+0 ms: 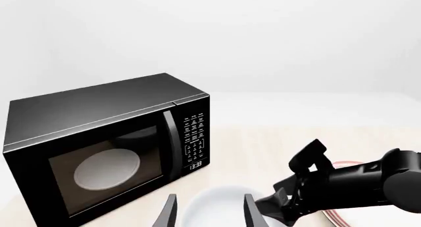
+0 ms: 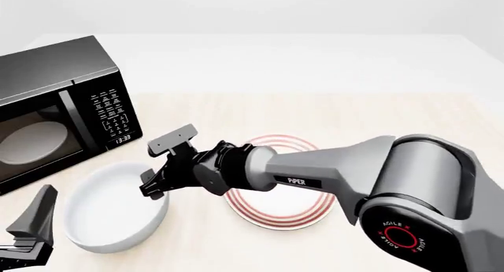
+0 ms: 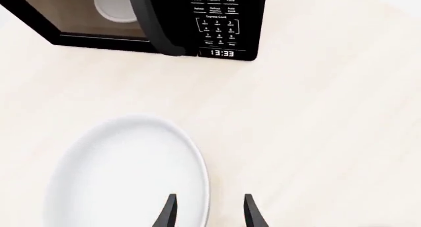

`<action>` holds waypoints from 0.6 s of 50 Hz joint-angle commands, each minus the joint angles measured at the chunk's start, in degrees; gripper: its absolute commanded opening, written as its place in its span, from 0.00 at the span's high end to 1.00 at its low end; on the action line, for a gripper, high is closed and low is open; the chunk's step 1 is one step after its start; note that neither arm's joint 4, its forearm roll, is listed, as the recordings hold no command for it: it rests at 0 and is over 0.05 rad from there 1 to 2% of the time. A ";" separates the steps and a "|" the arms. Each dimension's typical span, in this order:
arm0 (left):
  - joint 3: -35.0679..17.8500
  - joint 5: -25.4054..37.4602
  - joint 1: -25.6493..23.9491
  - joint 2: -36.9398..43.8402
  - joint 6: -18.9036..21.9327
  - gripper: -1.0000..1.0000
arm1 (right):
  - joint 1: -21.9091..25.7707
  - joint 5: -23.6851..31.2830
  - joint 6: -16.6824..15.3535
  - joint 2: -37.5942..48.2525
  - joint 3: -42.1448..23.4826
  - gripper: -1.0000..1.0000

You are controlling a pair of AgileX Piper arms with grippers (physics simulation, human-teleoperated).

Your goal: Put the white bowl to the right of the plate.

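Observation:
The white bowl (image 2: 106,213) sits on the table at the front left, just left of the plate (image 2: 275,209), which has red rings and is partly covered by my right arm. My right gripper (image 2: 151,185) is open at the bowl's right rim. In the right wrist view the bowl (image 3: 125,173) lies below the gripper (image 3: 208,214), with one finger over the inside and one outside the rim. My left gripper (image 2: 32,225) is open at the front left corner. In its wrist view it (image 1: 209,217) points at the bowl (image 1: 217,205).
A black microwave (image 2: 55,107) stands at the left, just behind the bowl, with a pale disc behind its window. It also shows in the left wrist view (image 1: 105,138) and the right wrist view (image 3: 197,20). Bare table lies right of the plate.

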 commanded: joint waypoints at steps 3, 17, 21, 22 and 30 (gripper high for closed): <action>0.00 0.00 0.00 0.00 0.00 0.00 | -0.04 -1.45 2.21 1.85 0.30 0.00; 0.00 0.00 0.00 0.00 0.00 0.00 | 0.07 -2.39 3.46 3.45 0.58 0.00; 0.00 0.00 0.00 0.00 0.00 0.00 | -0.23 -2.73 3.41 3.97 0.50 0.00; 0.00 0.00 0.00 0.00 0.00 0.00 | -0.28 -2.80 3.49 4.11 0.50 0.00; 0.00 0.00 0.00 0.00 0.00 0.00 | 0.03 -3.06 4.18 4.86 0.52 0.00</action>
